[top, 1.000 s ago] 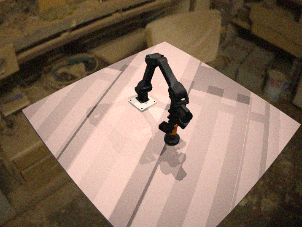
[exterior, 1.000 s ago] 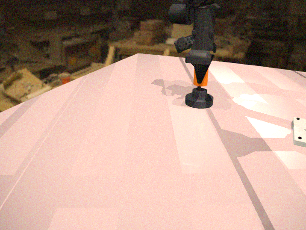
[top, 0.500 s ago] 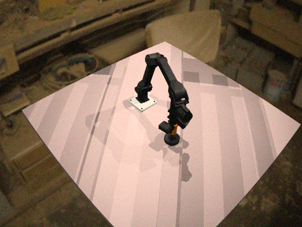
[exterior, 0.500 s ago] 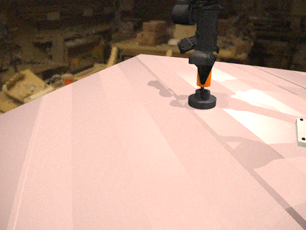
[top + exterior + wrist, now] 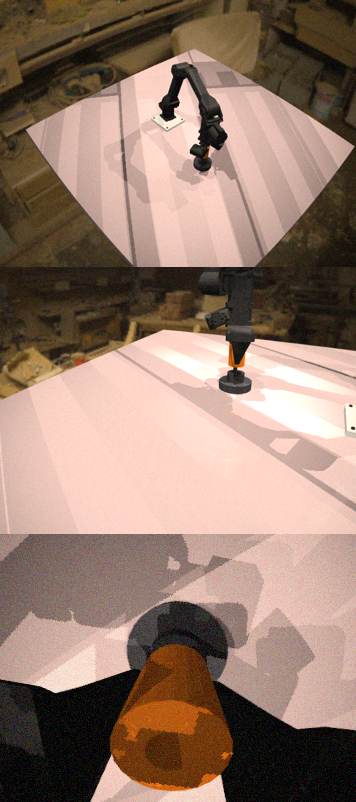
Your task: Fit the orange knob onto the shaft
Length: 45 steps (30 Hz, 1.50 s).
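My gripper (image 5: 236, 356) (image 5: 205, 152) is shut on the orange knob (image 5: 231, 358) (image 5: 205, 155) (image 5: 172, 724) and holds it upright right over the round dark pedestal (image 5: 235, 385) (image 5: 203, 164) (image 5: 137, 636). A short piece of the dark shaft (image 5: 235, 369) shows between the knob's lower end and the pedestal's raised hub. The knob's lower end sits on the shaft's top part, well above the pedestal. In the wrist view the knob covers the shaft; the shaft's flat side is hidden.
The arm's white base plate (image 5: 168, 121) (image 5: 350, 420) is fixed on the pink striped table (image 5: 86, 137) (image 5: 115, 439). The arm arches from the base over to the pedestal. Blurred workshop clutter surrounds the table's edges.
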Motion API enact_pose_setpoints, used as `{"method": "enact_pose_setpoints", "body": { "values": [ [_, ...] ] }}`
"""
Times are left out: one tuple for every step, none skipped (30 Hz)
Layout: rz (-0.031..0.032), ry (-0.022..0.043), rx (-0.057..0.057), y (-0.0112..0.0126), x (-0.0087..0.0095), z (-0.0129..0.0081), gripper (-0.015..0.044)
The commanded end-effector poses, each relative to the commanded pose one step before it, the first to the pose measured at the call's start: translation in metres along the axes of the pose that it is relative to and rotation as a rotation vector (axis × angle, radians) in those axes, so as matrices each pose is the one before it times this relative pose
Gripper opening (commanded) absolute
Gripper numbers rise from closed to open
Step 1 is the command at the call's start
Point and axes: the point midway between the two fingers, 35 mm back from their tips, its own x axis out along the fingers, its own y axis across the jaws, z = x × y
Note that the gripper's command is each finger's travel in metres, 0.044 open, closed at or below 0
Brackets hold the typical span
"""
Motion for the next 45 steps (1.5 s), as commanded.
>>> {"method": "enact_pose_setpoints", "body": {
  "values": [
    [-0.00235, 0.00002, -0.0256, -0.00087, 0.00120, -0.00014, 0.0000],
    [0.00001, 0.00001, 0.0000, 0.00015, 0.00020, -0.00017, 0.0000],
    [0.00001, 0.00001, 0.0000, 0.00017, 0.00023, -0.00019, 0.0000],
    [0.00002, 0.00002, 0.0000, 0.00031, 0.00029, -0.00032, 0.0000],
    [0.00002, 0.00002, 0.0000, 0.00022, 0.00039, -0.00021, 0.0000],
    [0.00001, 0.00001, 0.0000, 0.00017, 0.00045, -0.00013, 0.0000],
    [0.00000, 0.00000, 0.0000, 0.00000, -0.00053, 0.00000, 0.0000],
    [0.00002, 0.00001, 0.0000, 0.00019, 0.00000, -0.00016, 0.0000],
    [0.00001, 0.00001, 0.0000, 0.00017, 0.00000, -0.00013, 0.0000],
    [0.00001, 0.00001, 0.0000, 0.00016, 0.00000, -0.00012, 0.0000],
    [0.00001, 0.00001, 0.0000, 0.00015, 0.00059, -0.00010, 0.0000],
    [0.00001, 0.00001, 0.0000, 0.00014, 0.00000, -0.00009, 0.0000],
    [0.00001, 0.00001, 0.0000, 0.00014, 0.00000, -0.00009, 0.0000],
    [0.00001, 0.00001, 0.0000, 0.00014, 0.00000, -0.00009, 0.0000],
    [0.00001, 0.00000, 0.0000, 0.00012, 0.00000, -0.00007, 0.0000],
    [0.00000, 0.00000, 0.0000, 0.00000, 0.00000, 0.00000, 0.0000],
    [0.00001, 0.00000, 0.0000, 0.00013, 0.00000, -0.00003, 0.0000],
    [0.00000, 0.00000, 0.0000, 0.00000, 0.00000, 0.00000, 0.0000],
    [0.00000, 0.00000, 0.0000, 0.00002, 0.00059, 0.00004, 0.0000],
    [0.00000, 0.00000, 0.0000, 0.00000, 0.00000, 0.00000, 0.0000],
    [0.00000, 0.00000, 0.0000, 0.00000, 0.00000, 0.00000, 0.0000],
    [0.00000, 0.00000, 0.0000, 0.00000, 0.00000, 0.00000, 0.0000],
    [0.00000, 0.00000, 0.0000, 0.00000, 0.00000, 0.00000, 0.0000],
    [-0.00001, -0.00001, 0.0000, -0.00009, -0.00133, 0.00015, 0.0000],
    [-0.00001, -0.00001, 0.0000, -0.00012, -0.00124, 0.00020, 0.0000],
    [-0.00001, -0.00002, 0.0000, -0.00013, -0.00080, 0.00021, 0.0000],
    [-0.00001, -0.00002, 0.0000, -0.00015, -0.00072, 0.00024, 0.0000],
    [-0.00001, -0.00001, 0.0000, -0.00008, -0.00074, 0.00014, 0.0000],
    [0.00001, 0.00001, 0.0000, 0.00018, -0.00102, -0.00016, 0.0000],
    [0.00000, 0.00000, -0.0087, 0.00000, -0.00004, 0.00000, 0.0000],
    [0.00000, 0.00000, -0.0167, -0.00003, -0.00005, 0.00004, 0.0000],
    [0.00000, 0.00000, -0.0283, -0.00008, -0.00003, 0.00009, 0.0000],
    [-0.00001, -0.00001, -0.0323, -0.00016, 0.00002, 0.00017, 0.0000],
    [-0.00002, -0.00002, -0.0387, -0.00031, 0.00013, 0.00030, 0.0000],
    [-0.00004, -0.00003, -0.0436, -0.00056, 0.00035, 0.00049, 0.0000],
    [-0.00005, -0.00004, -0.0308, -0.00076, 0.00066, 0.00057, 0.0000],
    [-0.00006, -0.00003, -0.0104, -0.00077, 0.00077, 0.00043, 0.0000],
    [-0.00001, 0.00000, 0.0000, -0.00011, 0.00048, -0.00002, 0.0000],
    [0.00000, 0.00001, 0.0000, -0.00002, 0.00038, -0.00009, 0.0000],
    [0.00000, 0.00001, 0.0000, 0.00000, 0.00023, -0.00011, 0.0000],
    [0.00000, 0.00001, 0.0000, 0.00005, 0.00035, -0.00013, 0.0000],
    [0.00001, 0.00001, 0.0000, 0.00013, 0.00033, -0.00016, 0.0000],
    [0.00001, 0.00001, 0.0000, 0.00010, 0.00026, -0.00010, 0.0000],
    [0.00000, 0.00000, 0.0000, -0.00003, 0.00015, 0.00002, 0.0000],
    [0.00001, 0.00001, 0.0000, 0.00011, 0.00018, -0.00011, 0.0000]
  ]
}}
